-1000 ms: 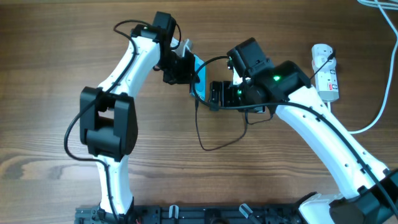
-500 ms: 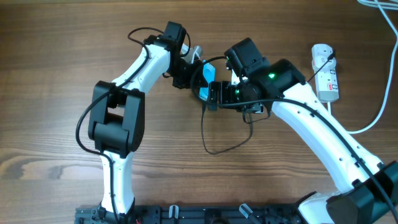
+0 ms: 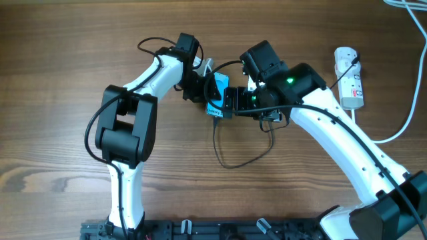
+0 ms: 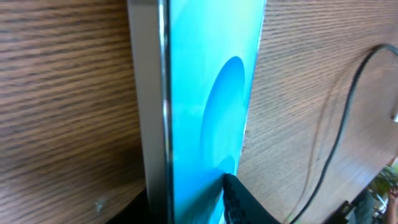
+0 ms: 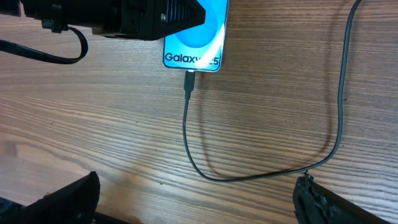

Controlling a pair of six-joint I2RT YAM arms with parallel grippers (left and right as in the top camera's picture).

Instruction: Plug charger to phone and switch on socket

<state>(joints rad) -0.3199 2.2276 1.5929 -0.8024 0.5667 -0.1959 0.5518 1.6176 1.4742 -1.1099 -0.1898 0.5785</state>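
Observation:
The phone [image 3: 217, 97] with its cyan screen is held on edge just above the table by my left gripper [image 3: 202, 87], which is opening to let go of it. In the left wrist view the phone [image 4: 208, 93] fills the middle, between the fingers [image 4: 193, 211]. In the right wrist view the phone [image 5: 194, 37] shows dark lettering at its lower edge. The charger's plug tip [image 5: 189, 81] sits against that edge and looks inserted. The thin black cable [image 3: 233, 157] loops over the table. My right gripper [image 5: 196, 199] is open and empty, just right of the phone [image 3: 231, 103]. The white socket [image 3: 349, 80] lies at the far right.
A thick white cord [image 3: 410, 100] runs from the socket along the right edge of the wooden table [image 3: 53, 80]. The charger cable [image 4: 342, 124] also passes right of the phone in the left wrist view. Both arms crowd the upper middle.
My left gripper has lowered the phone towards the table, and the cable loop shifted with it. The right arm has barely moved.

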